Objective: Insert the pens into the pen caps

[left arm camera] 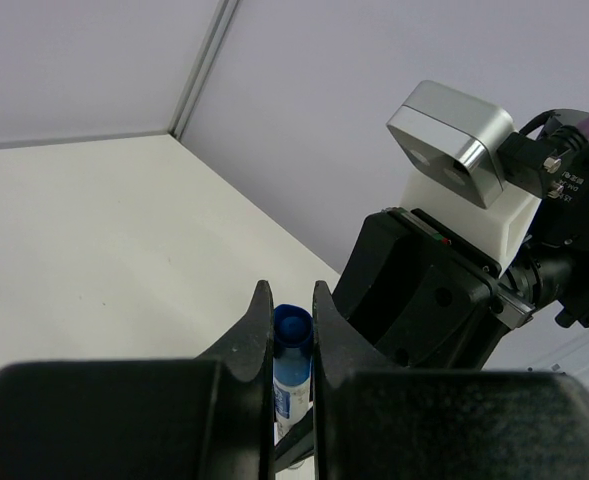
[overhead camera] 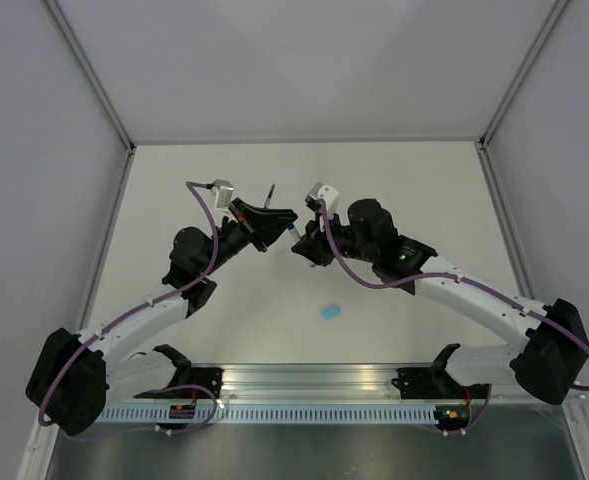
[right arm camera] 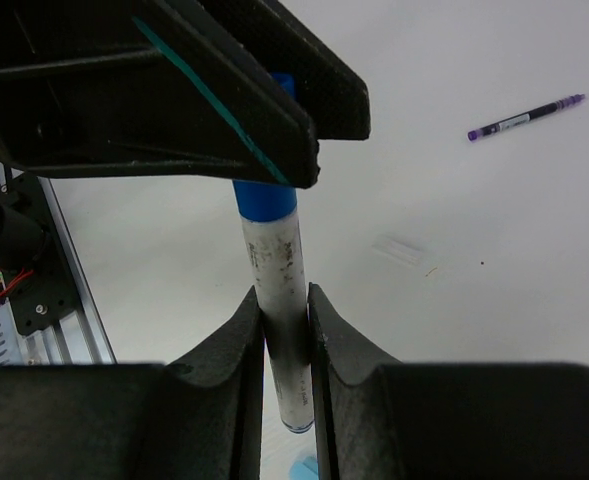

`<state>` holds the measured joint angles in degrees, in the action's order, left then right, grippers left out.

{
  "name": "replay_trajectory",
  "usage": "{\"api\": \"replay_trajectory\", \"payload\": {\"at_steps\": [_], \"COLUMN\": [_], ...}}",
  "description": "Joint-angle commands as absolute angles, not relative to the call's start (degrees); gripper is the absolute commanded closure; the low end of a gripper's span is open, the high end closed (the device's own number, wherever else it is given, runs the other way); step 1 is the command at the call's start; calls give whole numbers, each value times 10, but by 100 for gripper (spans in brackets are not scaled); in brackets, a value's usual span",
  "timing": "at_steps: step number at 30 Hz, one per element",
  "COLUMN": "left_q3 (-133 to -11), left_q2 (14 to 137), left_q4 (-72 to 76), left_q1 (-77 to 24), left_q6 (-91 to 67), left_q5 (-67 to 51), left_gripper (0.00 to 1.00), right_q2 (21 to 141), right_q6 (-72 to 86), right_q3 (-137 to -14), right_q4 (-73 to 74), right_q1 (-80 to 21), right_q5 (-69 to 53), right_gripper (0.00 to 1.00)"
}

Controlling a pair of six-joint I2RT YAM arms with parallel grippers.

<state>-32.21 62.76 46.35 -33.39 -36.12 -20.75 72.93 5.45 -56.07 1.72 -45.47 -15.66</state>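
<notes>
Right wrist view shows you the blue-and-white plastic pen (right arm camera: pixel 279 290) best: a thin stick with a white barrel and a blue end section. It is held off the white table (overhead camera: pixel 224 330), above the middle of it, between the two arms. The right gripper (right arm camera: pixel 286 297) has its two black fingers pressed against the white barrel, one on each side. The blue end goes up between the fingers of the left gripper (left arm camera: pixel 292 305). In the left wrist view you see those fingers closed on it too, with the round blue tip showing between them. So both grippers pinch the same pen, each at one end.

The pale light-blue plastic cap (overhead camera: pixel 331 312) lies on the table nearer to the arm bases, apart from both grippers. The thin dark pen (right arm camera: pixel 527 117), with a purple tip, lies flat on the table at the far side, beyond the left gripper, and nothing touches it.
</notes>
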Motion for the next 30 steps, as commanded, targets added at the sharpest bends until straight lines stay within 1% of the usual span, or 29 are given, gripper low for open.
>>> {"api": "replay_trajectory", "payload": {"at_steps": [1,8,11,13,14,15,16,18,19,21,22,24,25,27,28,30], "left_q3": [-287,-280,-277,-288,-292,-294,-294,-291,-290,-287,-287,-291,-293,-294,-296,-303], "left_q2": [655,648,653,658,660,661,659,654,650,635,632,632,632,630,630,625], "left_q4": [313,324,335,323,314,315,315,316,316,314,314,309,306,299,289,273], "left_q1": [-381,-381,-381,-382,-381,-381,-382,-382,-382,-381,-381,-381,-381,-380,-378,-376], "left_q6": [-359,-366,-381,-372,-370,-370,-372,-374,-374,-374,-374,-371,-370,-367,-364,-353], "left_q5": [-347,-345,-358,-362,-365,-365,-365,-356,-353,-339,-338,-339,-338,-330,-329,-325], "left_gripper": [98,98,98,98,95,90,80,72,66,64,62,58,50,41,27,16], "right_q2": [701,709,703,705,704,702,699,695,693,688,681,679,682,679,673,663], "right_q6": [67,72,96,96,95,97,105,113,119,125,136,142,143,143,143,142], "right_q3": [-646,-643,-574,-548,-541,-535,-527,-515,-509,-493,-460,-434,-424,-413,-404,-403], "right_q4": [-244,-244,-290,-283,-280,-280,-277,-267,-266,-263,-277,-282,-275,-261,-256,-228], "right_q1": [-415,-407,-407,-408,-408,-408,-407,-408,-408,-408,-408,-409,-409,-408,-408,-408], "right_q5": [-62,-63,-100,-108,-112,-119,-133,-142,-143,-146,-146,-137,-132,-115,-106,-81], "right_gripper": [100,100,100,100,100,100,100,100,100,100,100,100,100,100,100,100]}}
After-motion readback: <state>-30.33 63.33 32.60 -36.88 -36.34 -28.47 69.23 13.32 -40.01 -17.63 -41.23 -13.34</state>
